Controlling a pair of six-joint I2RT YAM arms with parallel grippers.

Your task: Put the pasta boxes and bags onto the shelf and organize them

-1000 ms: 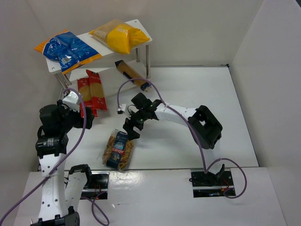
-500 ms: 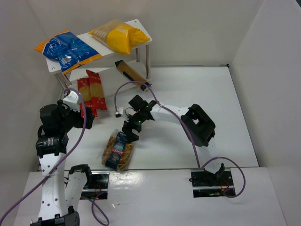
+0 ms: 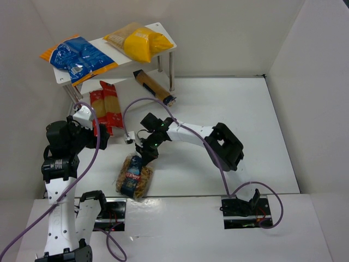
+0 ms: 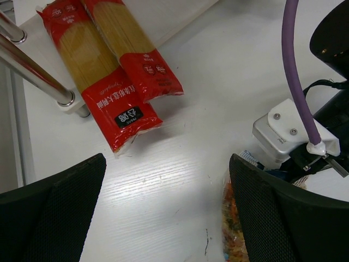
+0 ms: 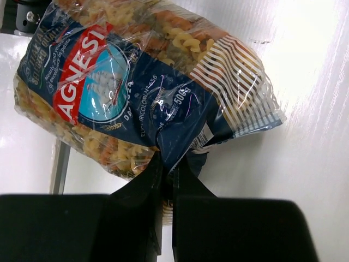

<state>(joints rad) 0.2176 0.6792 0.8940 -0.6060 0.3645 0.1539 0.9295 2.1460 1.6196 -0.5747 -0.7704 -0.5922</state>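
The clear bag of short golden pasta with a dark blue label (image 3: 132, 178) lies on the table near the front. My right gripper (image 3: 143, 158) is shut on the crimped far end of this bag (image 5: 136, 82), its fingers (image 5: 147, 185) pinching the film. My left gripper (image 3: 101, 135) stands open over bare table, left of the bag. In the left wrist view nothing lies between the fingers of the left gripper (image 4: 166, 213). On the shelf's (image 3: 162, 28) top board lie a blue-and-orange bag (image 3: 76, 55) and a yellow bag (image 3: 139, 41). Two red spaghetti packs (image 3: 106, 106) lie beneath it.
A long slim tan box (image 3: 154, 87) lies slanted beside the shelf's right legs. The red packs (image 4: 109, 60) reach out past a metal shelf leg (image 4: 38, 76). White walls enclose the table on three sides. The right arm's purple cable (image 3: 136, 106) loops above the bag.
My right gripper moved left and toward the front onto the bag's far end, then shut on it. The bag shifted slightly toward the front left. The left arm stayed still.
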